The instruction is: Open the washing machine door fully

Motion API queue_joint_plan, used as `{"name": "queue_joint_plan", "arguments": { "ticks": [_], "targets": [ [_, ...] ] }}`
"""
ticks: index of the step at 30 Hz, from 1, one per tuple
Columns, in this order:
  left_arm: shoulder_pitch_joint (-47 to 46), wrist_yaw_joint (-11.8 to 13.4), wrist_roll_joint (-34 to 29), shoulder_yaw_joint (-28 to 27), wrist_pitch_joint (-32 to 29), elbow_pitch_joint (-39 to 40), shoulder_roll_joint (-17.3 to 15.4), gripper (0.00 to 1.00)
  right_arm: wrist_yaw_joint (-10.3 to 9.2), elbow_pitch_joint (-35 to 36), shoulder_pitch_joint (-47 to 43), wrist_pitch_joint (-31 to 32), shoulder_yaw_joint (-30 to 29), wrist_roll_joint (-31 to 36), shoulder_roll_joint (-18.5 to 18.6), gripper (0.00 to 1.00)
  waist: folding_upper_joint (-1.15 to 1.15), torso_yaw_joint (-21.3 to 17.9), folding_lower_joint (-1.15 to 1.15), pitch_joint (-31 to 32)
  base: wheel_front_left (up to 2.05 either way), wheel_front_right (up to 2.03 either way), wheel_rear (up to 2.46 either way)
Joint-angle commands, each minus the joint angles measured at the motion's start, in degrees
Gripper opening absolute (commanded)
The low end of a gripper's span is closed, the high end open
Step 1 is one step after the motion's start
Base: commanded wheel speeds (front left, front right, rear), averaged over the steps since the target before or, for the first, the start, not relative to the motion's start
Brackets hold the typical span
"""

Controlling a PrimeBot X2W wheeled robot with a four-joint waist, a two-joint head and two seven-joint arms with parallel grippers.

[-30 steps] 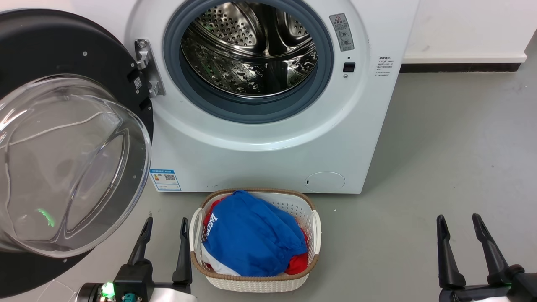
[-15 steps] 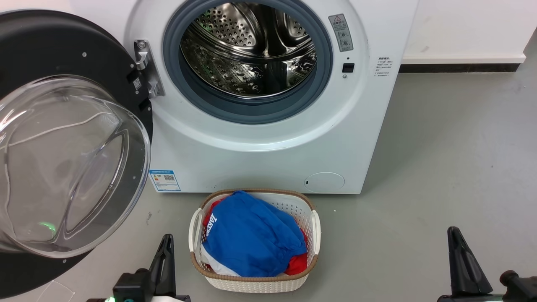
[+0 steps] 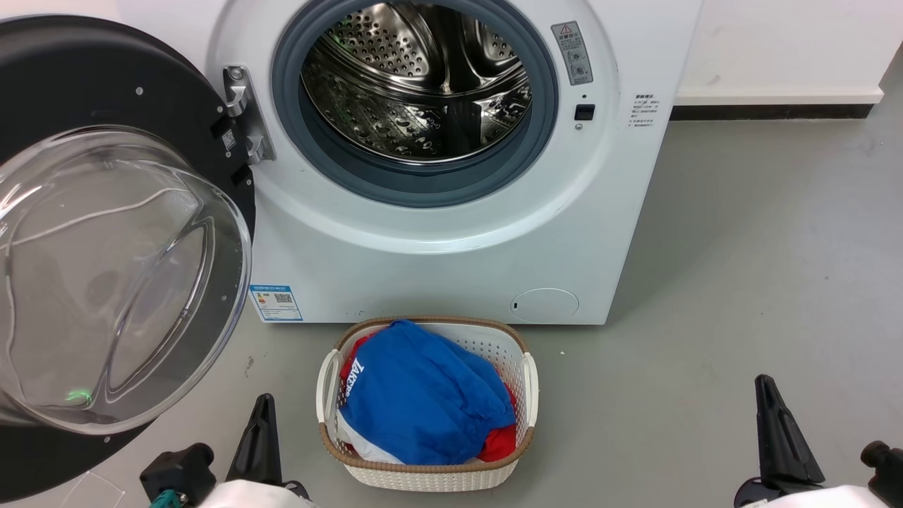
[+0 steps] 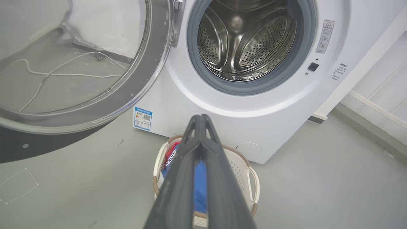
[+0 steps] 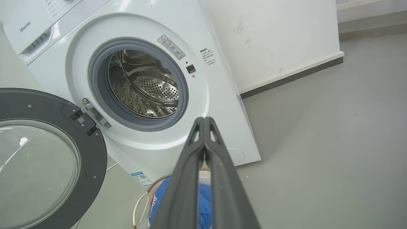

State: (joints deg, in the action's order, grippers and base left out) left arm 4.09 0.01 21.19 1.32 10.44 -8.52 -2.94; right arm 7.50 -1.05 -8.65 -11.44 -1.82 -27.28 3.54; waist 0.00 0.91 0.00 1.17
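The large round glossy black washing machine door (image 3: 120,275), its clear centre bulging towards me, stands swung wide to the left of the white boxy front-loading washing machine (image 3: 451,254). It hangs on its metal hinge (image 3: 240,113) and leaves the perforated steel drum (image 3: 416,77) fully exposed. My left pincer (image 4: 200,118) and my right pincer (image 5: 203,119) are both pressed closed on nothing. They are held low and near, well apart from the door, one to each side of the white woven laundry basket (image 3: 525,374) of blue and red clothes (image 3: 423,395). I judge the opening done, with both arms sitting clear so nothing blocks the mouth.
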Motion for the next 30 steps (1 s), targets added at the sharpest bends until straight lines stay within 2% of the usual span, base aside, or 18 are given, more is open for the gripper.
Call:
{"name": "queue_joint_plan", "arguments": {
  "ticks": [1,30],
  "targets": [
    [-1.88,-0.27,2.29,-0.43,-0.43,0.57,0.01,0.00,0.00,0.35,1.78,0.36,0.04,-2.34,0.57,0.00,0.00,-0.01,0.00,-0.01,0.00,0.00,0.00],
    [-5.34,-3.09,28.36,-3.27,-6.72,-1.67,0.03,0.00,0.00,-4.56,6.83,5.78,-0.19,-27.44,1.33,0.00,0.00,-0.25,0.00,-0.38,0.00,0.00,0.00]
  ]
}}
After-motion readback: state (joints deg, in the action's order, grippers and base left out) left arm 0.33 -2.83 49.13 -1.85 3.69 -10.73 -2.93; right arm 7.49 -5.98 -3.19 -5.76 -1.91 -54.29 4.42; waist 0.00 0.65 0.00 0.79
